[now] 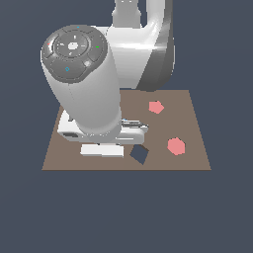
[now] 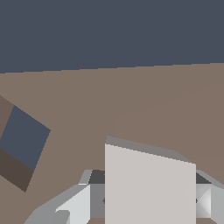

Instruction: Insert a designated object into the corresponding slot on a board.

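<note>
- In the wrist view we see the fingers clamped on the light-grey square block, one finger pad on each side of it and the block standing on edge between them.
- In the exterior view the fingers themselves are hidden under the arm's large white body; we can only make out the white hand housing low over the board.
- The block is held above the brown board, clear of the slot; we cannot tell from either view whether its lower edge touches the board.
- The slot is a dark navy square hole turned like a diamond, and in the wrist view it lies off to one side of the held block, apart from it, with its brown inner wall showing along one edge.
- In the exterior view the same slot sits just beside the hand housing, toward the exterior view's right, near the board's front edge.
- Farther out on the board, toward the exterior view's right, we see a pink hexagon and, behind it, a smaller pink pentagon-like shape, both well apart from the fingers.
- The board lies on a plain dark navy ground of the same colour as the slot.
</note>
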`<state>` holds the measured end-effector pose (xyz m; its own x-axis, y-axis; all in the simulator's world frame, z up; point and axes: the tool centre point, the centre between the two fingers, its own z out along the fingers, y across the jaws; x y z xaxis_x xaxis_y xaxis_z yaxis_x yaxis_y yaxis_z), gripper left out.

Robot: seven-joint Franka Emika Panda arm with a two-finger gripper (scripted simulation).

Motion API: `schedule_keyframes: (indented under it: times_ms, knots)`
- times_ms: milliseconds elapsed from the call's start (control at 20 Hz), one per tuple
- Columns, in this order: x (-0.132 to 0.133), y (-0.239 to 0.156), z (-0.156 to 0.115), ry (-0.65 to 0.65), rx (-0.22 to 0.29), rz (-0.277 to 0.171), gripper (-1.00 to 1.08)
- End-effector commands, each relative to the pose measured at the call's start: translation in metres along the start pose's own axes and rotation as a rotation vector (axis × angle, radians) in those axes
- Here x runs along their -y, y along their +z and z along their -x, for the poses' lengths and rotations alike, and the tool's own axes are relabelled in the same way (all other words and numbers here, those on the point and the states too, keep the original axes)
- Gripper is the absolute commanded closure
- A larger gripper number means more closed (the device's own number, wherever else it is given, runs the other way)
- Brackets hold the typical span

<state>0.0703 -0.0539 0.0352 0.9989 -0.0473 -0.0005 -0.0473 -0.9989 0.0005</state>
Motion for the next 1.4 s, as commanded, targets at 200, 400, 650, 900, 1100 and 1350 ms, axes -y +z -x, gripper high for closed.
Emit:
schedule_keyframes:
  times_ms: [200, 400, 650, 900, 1100, 1350]
  knots:
    - [0.041, -0.002, -0.003, 0.158, 0.0, 0.0, 1.08]
    - [0.06, -0.003, -0.008, 0.234, 0.0, 0.0, 1.08]
    - [0.079, -0.004, -0.014, 0.308, 0.0, 0.0, 1.08]
    - [0.09, -0.005, -0.02, 0.356, 0.0, 0.0, 1.08]
    - [0.095, -0.005, -0.022, 0.377, 0.0, 0.0, 1.08]
    - [0.095, -0.005, -0.023, 0.378, 0.0, 0.0, 1.08]
